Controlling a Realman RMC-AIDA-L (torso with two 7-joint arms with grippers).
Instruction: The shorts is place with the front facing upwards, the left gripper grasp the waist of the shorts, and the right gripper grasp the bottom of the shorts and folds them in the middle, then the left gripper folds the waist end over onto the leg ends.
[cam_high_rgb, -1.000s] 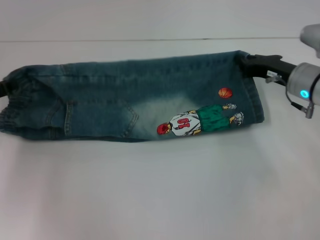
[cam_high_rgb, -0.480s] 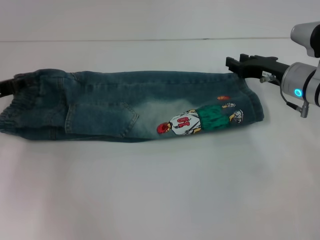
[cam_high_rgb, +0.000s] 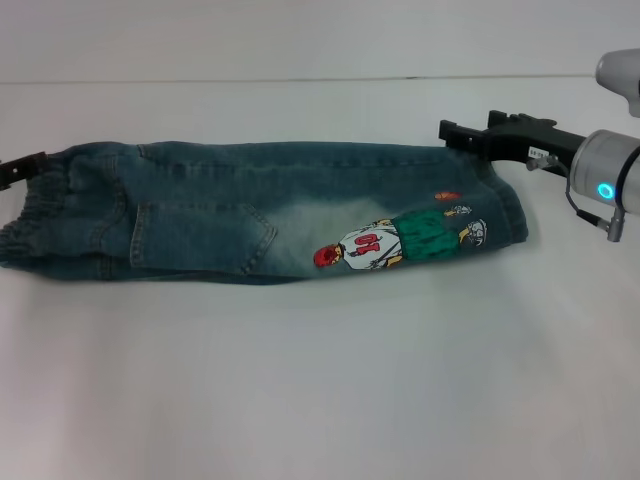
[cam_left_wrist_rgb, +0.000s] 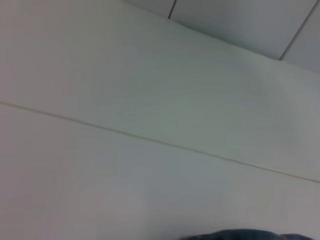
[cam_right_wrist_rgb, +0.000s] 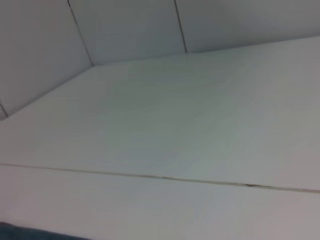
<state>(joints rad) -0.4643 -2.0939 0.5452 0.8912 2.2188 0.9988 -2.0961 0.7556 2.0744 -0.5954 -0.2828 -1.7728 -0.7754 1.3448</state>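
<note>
The shorts (cam_high_rgb: 250, 200) lie flat across the white table (cam_high_rgb: 320, 380), folded lengthwise into one long band. The waist (cam_high_rgb: 30, 215) is at the left end, and the leg ends (cam_high_rgb: 505, 205) are at the right, beside the cartoon print (cam_high_rgb: 400, 240). My right gripper (cam_high_rgb: 462, 133) hovers open just behind the leg ends and holds nothing. My left gripper (cam_high_rgb: 22, 166) shows only as a black tip at the frame's left edge, right by the back of the waist. A sliver of denim (cam_left_wrist_rgb: 240, 235) appears in the left wrist view.
White table surface stretches in front of the shorts and behind them, up to a seam line (cam_high_rgb: 300, 79) at the back. Both wrist views show mostly bare table and wall panels.
The right gripper let go of the leg end, which dropped flat, and drew back slightly. The raised far edge of the shorts has settled. The left gripper opened beside the waist.
</note>
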